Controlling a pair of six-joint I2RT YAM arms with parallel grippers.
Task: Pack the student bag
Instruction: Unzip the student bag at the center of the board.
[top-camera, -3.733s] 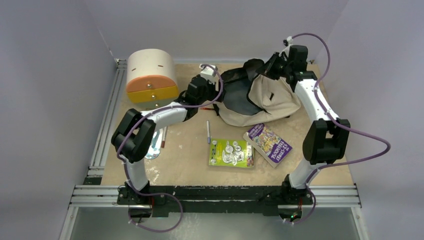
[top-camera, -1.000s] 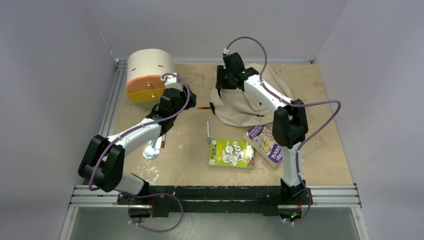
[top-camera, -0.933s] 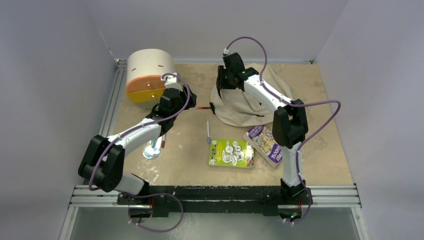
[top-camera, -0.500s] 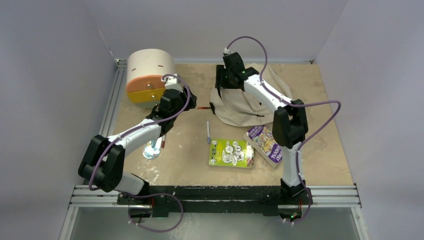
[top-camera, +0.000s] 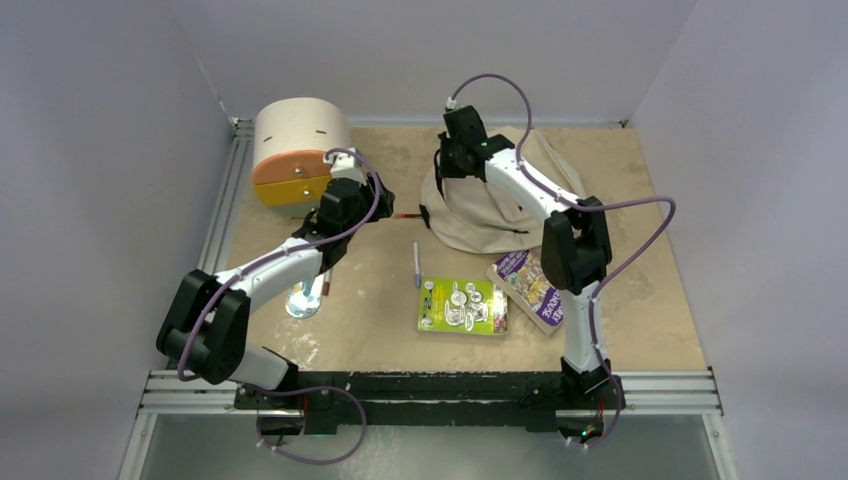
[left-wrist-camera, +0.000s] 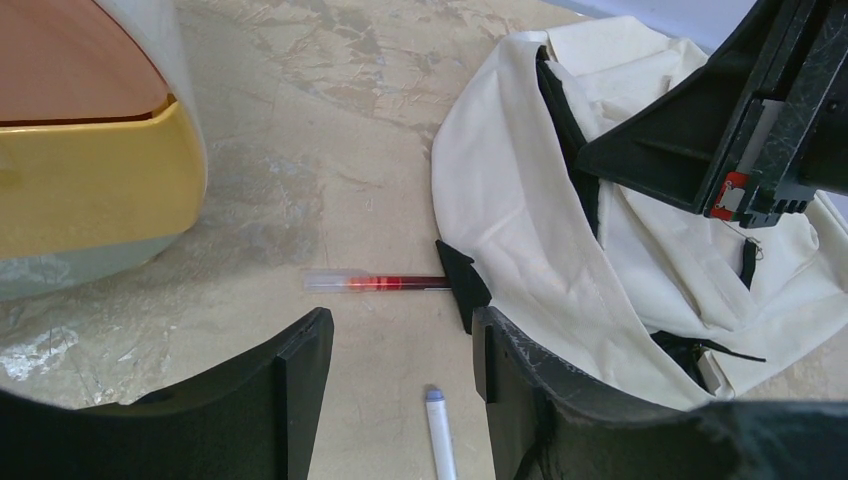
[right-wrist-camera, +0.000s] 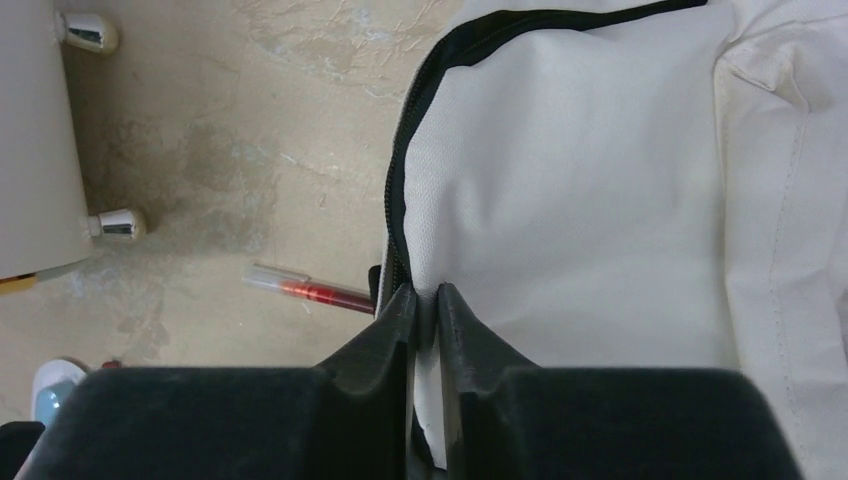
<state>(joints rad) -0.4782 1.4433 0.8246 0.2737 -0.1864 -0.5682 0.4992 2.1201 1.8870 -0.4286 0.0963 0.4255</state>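
Note:
The student bag (top-camera: 490, 215) lies rumpled and cream-coloured at the back middle of the table, its black zipper line curving along the left edge (right-wrist-camera: 398, 215). My right gripper (top-camera: 447, 165) is shut on a fold of the bag's fabric beside that zipper (right-wrist-camera: 427, 300). My left gripper (top-camera: 365, 200) hovers open over bare table left of the bag (left-wrist-camera: 400, 350), holding nothing. A red pen (left-wrist-camera: 385, 283) lies just beyond its fingertips, its end touching the bag's black corner. A white pen with a blue cap (left-wrist-camera: 438, 445) lies below, between the fingers.
A cream drawer box (top-camera: 300, 150) with orange and yellow fronts stands at the back left. A green sticker sheet (top-camera: 462, 305) and a purple book (top-camera: 535, 287) lie in front of the bag. A shiny disc (top-camera: 303, 300) and another red pen (top-camera: 326, 280) lie under the left arm.
My right gripper's fingers have closed on the bag's fabric at the zipper edge, and its arm has moved well to the left and down. The left gripper has moved left and partly closed.

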